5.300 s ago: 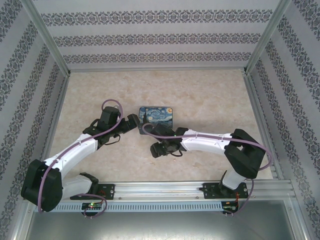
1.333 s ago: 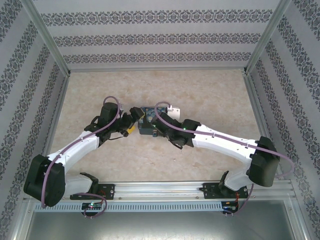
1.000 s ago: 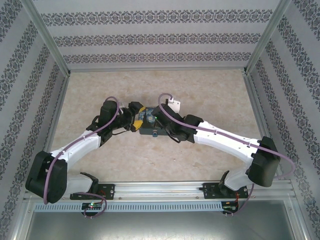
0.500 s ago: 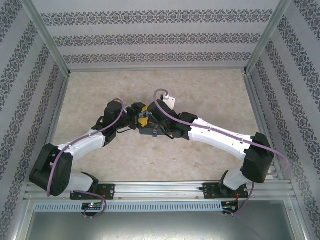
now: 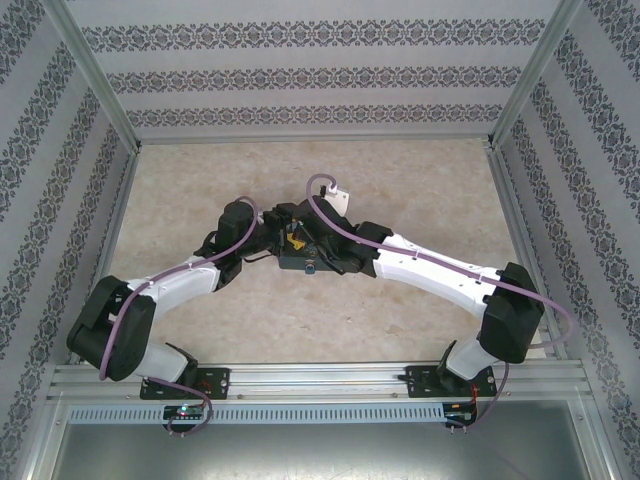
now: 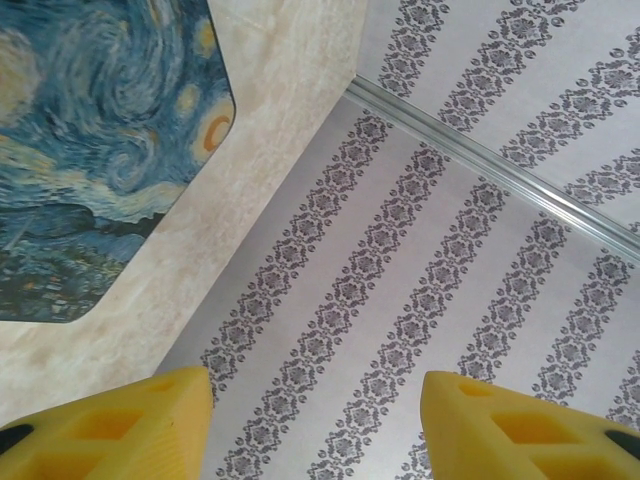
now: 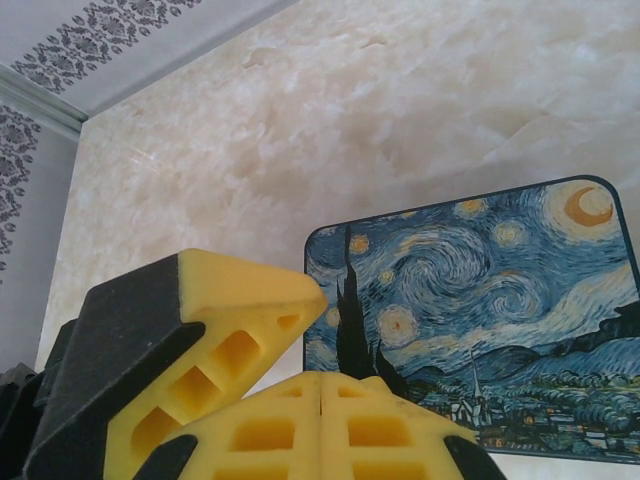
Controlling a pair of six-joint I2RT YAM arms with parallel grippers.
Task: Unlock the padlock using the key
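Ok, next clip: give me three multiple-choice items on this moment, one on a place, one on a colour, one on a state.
1. In the right wrist view, the painted box is:
A) lying on the marbled table
B) lifted in the air
C) clamped in a claw

2. The left claw has fingers coloured:
A) red
B) yellow
C) white

3. The right claw stands:
A) wide open
B) half open
C) shut

Answers:
1 A, the box lies flat with marbled surface around it.
2 B, both wedges in the left wrist view are yellow.
3 C, its two fingers meet along a seam.
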